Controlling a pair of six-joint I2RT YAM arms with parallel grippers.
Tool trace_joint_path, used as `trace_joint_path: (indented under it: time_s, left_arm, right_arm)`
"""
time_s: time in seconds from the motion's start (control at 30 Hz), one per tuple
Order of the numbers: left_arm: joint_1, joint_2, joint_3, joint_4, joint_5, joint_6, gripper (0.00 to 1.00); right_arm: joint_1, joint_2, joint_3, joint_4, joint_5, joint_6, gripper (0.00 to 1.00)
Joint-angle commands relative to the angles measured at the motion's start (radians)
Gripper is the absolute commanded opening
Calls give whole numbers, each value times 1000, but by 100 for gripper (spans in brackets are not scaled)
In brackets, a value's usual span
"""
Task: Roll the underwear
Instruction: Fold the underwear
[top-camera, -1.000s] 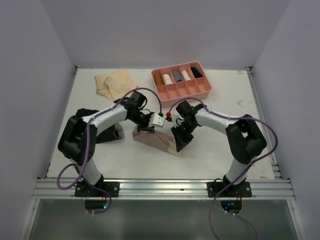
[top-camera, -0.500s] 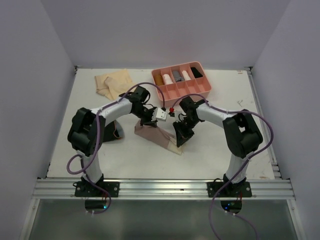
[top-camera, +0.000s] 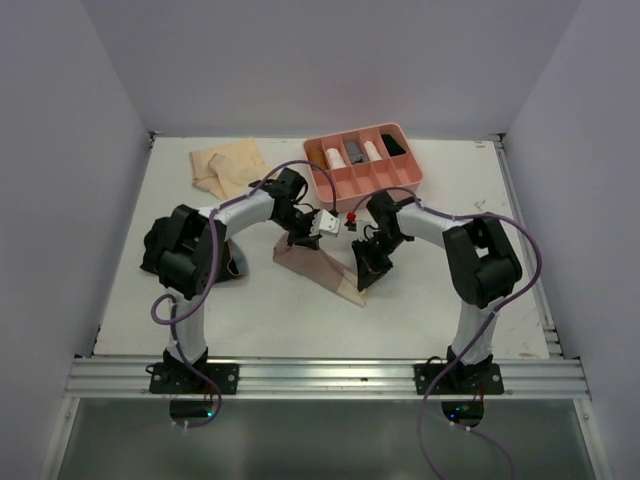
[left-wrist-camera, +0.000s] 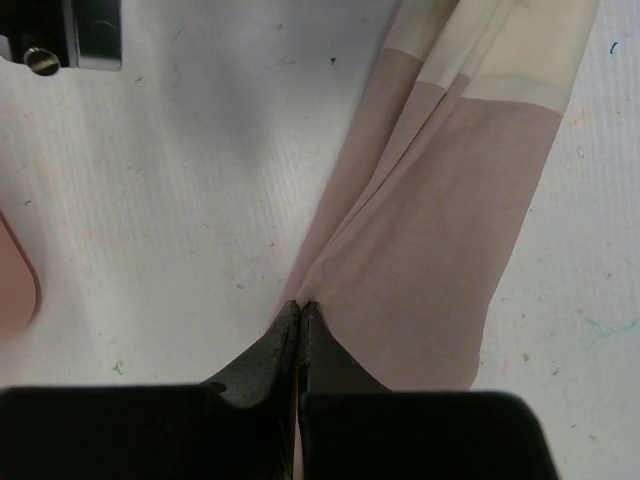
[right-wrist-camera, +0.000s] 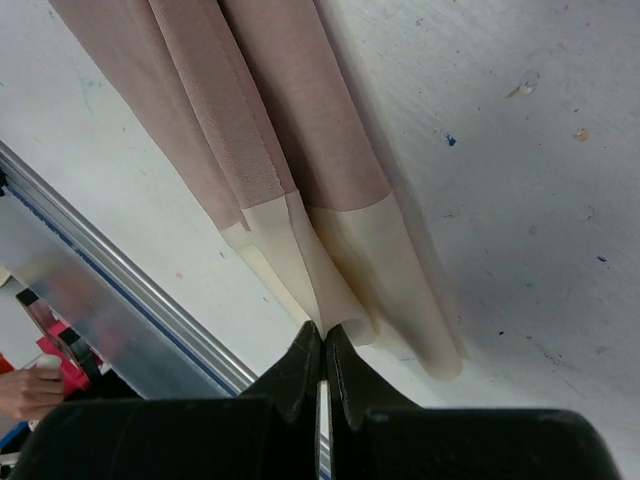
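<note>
underwear (top-camera: 320, 268) farther back, in left gripper (left-wrist-camera: 300, 308), right gripper (right-wrist-camera: 322, 335)

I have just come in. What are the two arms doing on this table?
The two arms are working on the pink underwear, folded into a long strip. The left gripper is shut on its pink end and the right gripper on its cream end. It is not yet rolled. The tan underwear lies at the back left.
</note>
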Motion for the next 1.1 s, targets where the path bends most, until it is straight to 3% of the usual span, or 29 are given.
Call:
trace_joint_path:
  time_s: [0.0,0.17,0.3,0.33,0.47,0.6,0.7,0.77,0.83,1.07]
  left_arm:
    - [11,42,70,-1,3,38,0]
    - [10,93,118,-10,-4,29,0]
    - [7,136,150,-15,-12,21,0]
    - [5,139,156,-12,-12,17,0]
    - [2,148,160,2,-12,0,4]
    - [-2,140,164,40,-20,-28,9]
    - [-7,143,169,56,-35,-48,10]
    - [-15,147,166,63,-50,-48,10]
    - [-24,153,161,79,-57,-57,11]
    - [-28,136,104,180,-84,-154,26]
  right_arm:
    - [-5,10,17,-17,-14,6,4]
    - [-12,15,7,-20,3,22,15]
    - [-18,-16,32,-27,40,71,50]
    - [-19,-39,42,-26,48,81,51]
    - [-27,-103,82,0,89,172,49]
    - [-29,-113,91,71,72,261,38]
    - [-27,-86,95,92,101,281,38]
    - [-27,-71,111,98,118,281,46]
    - [-28,-51,125,117,151,287,47]
    - [-28,61,195,201,131,347,45]
